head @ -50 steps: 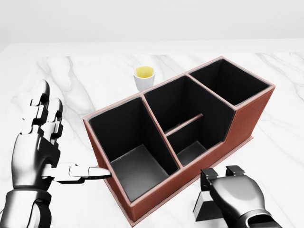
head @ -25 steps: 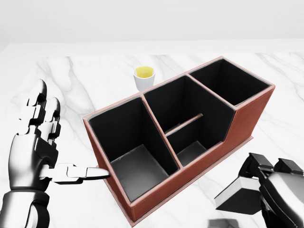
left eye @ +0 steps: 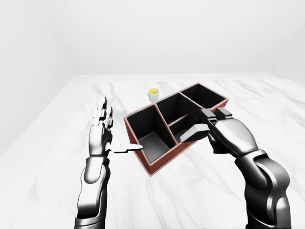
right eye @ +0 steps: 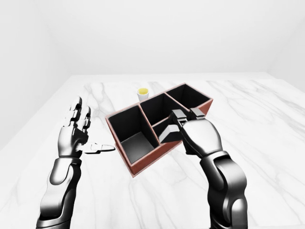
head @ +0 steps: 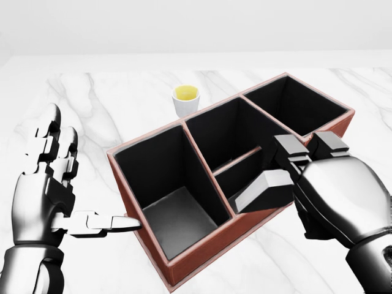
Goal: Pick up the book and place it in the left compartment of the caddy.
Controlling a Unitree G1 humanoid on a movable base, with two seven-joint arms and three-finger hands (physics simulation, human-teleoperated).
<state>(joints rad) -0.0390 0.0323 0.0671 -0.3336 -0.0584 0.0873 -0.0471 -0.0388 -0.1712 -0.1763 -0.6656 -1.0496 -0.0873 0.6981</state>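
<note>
Right hand [head: 334,190] clamped on one book [head: 264,191], fingers curled over its top edge; book juts left of hand, tilted, held above caddy's near wall beside small middle compartment. Left hand [head: 46,190] spread open, thumb pointing right toward caddy corner, holding nothing. One caddy [head: 202,244] on marble bench [head: 110,98]; left compartment between both hands. One cup [head: 185,100] beyond caddy, yellow inside.

Glossy chrome-and-black shells cover both arms; the left robot hand [head: 46,184] shows three segmented silver fingers with dark joints, the right robot hand [head: 334,184] a rounded silver back.
</note>
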